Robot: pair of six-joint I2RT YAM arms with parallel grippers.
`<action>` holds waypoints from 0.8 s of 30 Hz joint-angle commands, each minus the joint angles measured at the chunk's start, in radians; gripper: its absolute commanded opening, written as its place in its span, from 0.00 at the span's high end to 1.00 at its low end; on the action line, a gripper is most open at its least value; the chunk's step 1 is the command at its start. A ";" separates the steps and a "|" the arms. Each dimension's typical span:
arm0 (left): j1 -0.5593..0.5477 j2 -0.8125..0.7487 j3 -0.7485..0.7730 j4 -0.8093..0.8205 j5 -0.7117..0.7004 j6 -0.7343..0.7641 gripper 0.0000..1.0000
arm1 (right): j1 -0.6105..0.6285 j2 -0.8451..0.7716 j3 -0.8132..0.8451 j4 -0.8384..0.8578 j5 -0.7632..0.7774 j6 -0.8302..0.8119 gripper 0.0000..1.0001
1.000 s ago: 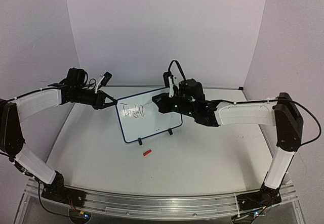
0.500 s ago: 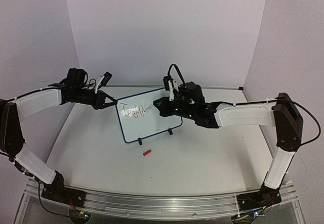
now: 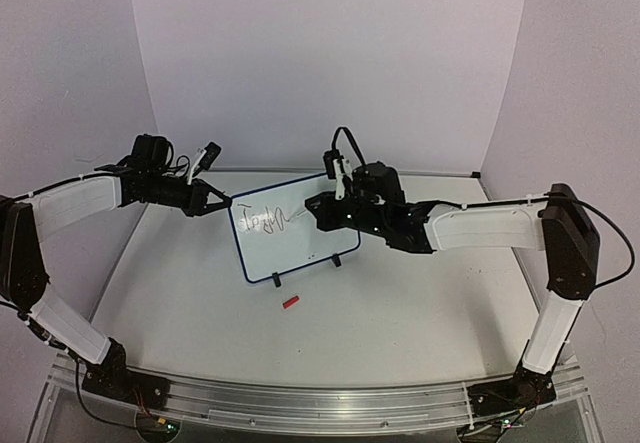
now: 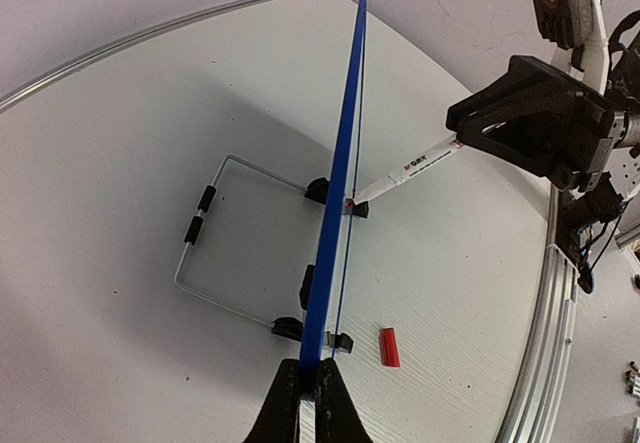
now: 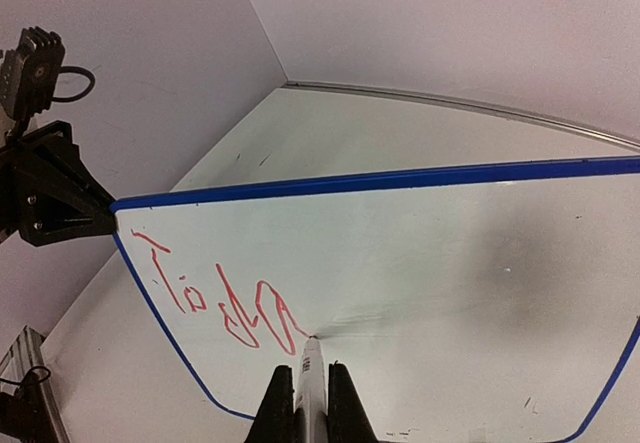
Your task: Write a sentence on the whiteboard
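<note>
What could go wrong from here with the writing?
1. The left jaws pinch the whiteboard only at its upper left corner; the marker, held in the right jaws, presses further right and could swivel it.
2. The red cap lies just before the stand feet; a sliding board could knock it.

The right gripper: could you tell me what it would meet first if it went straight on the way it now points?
The whiteboard, on its white face just right of the red writing. The marker held by the right gripper seems to touch it there.
</note>
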 commanded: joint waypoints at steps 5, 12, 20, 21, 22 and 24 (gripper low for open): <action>-0.004 -0.037 0.024 -0.007 -0.002 0.009 1.00 | -0.003 -0.108 -0.016 0.002 0.021 -0.007 1.00; -0.006 -0.038 0.021 -0.007 -0.002 0.009 1.00 | -0.004 -0.080 0.023 0.004 0.017 -0.014 1.00; -0.006 -0.035 0.024 -0.008 -0.005 0.012 1.00 | -0.005 -0.036 0.058 0.030 -0.002 -0.001 1.00; -0.007 -0.035 0.023 -0.008 -0.006 0.012 1.00 | -0.005 -0.030 0.064 0.030 -0.003 0.000 1.00; -0.006 -0.035 0.024 -0.008 -0.006 0.013 1.00 | -0.005 -0.026 0.067 0.030 -0.003 0.001 1.00; -0.006 -0.035 0.023 -0.009 -0.006 0.012 1.00 | -0.006 -0.020 0.073 0.030 -0.003 0.002 1.00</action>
